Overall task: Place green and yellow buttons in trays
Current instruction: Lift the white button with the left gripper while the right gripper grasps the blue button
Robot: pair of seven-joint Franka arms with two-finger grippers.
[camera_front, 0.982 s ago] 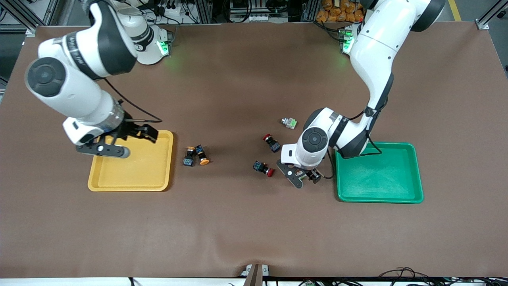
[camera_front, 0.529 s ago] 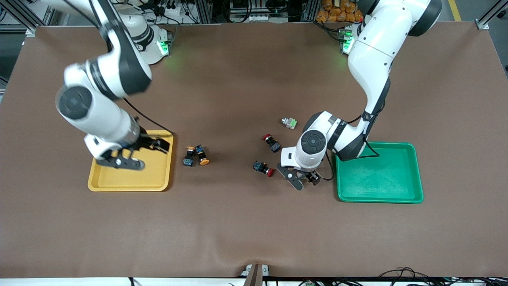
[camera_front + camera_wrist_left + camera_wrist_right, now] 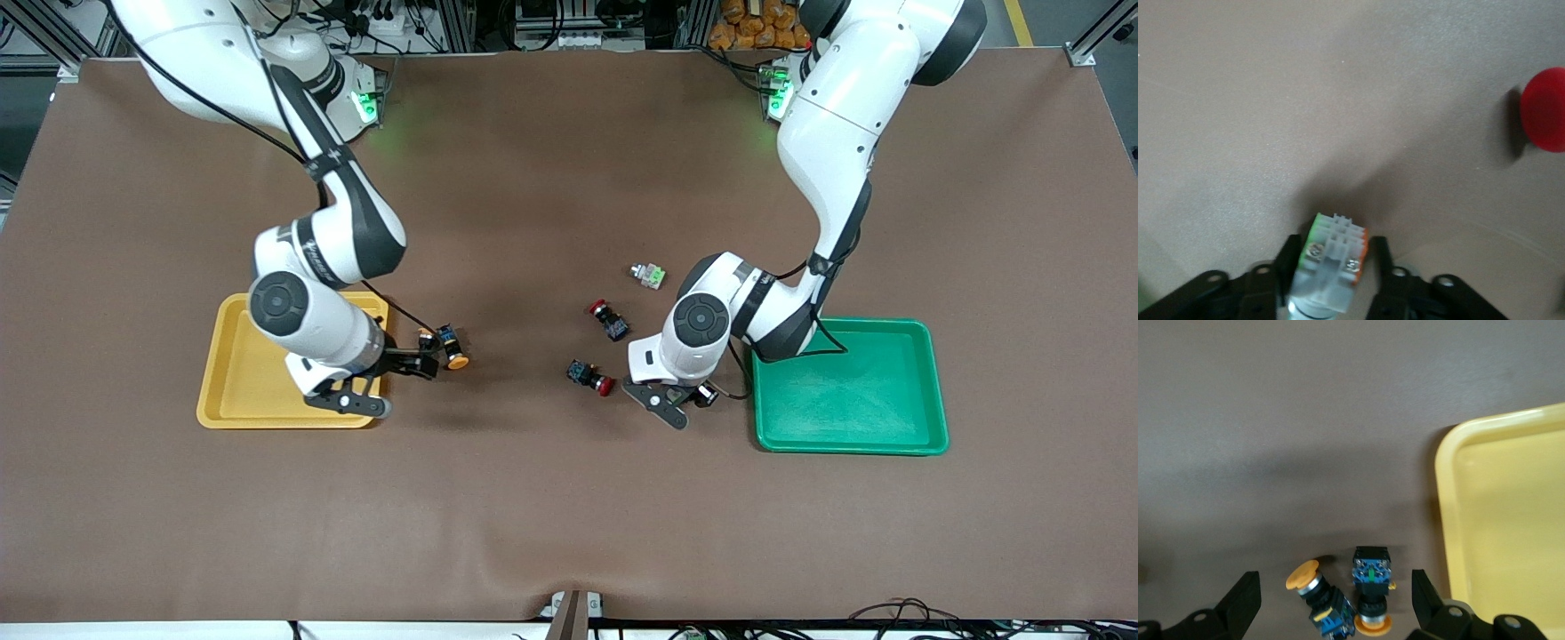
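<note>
My right gripper (image 3: 425, 360) is open and low over two black-and-blue buttons with orange-yellow caps (image 3: 452, 348), beside the yellow tray (image 3: 236, 391). In the right wrist view both buttons (image 3: 1371, 590) lie on their sides between the spread fingers (image 3: 1245, 600), with the yellow tray's rim (image 3: 1443, 487) next to them. My left gripper (image 3: 686, 402) is just above the table beside the green tray (image 3: 845, 391), shut on a whitish-grey button with green and orange sides (image 3: 1333, 257). A second green button (image 3: 648, 276) lies farther from the front camera.
Two black-and-blue buttons with red caps (image 3: 609, 318) (image 3: 593, 377) lie mid-table, beside my left gripper toward the right arm's end. One red cap (image 3: 1543, 110) shows in the left wrist view. Both trays hold nothing.
My right arm swung from over the yellow tray down to the two yellow-capped buttons, its gripper open. My left gripper stayed beside the green tray and shifted only slightly.
</note>
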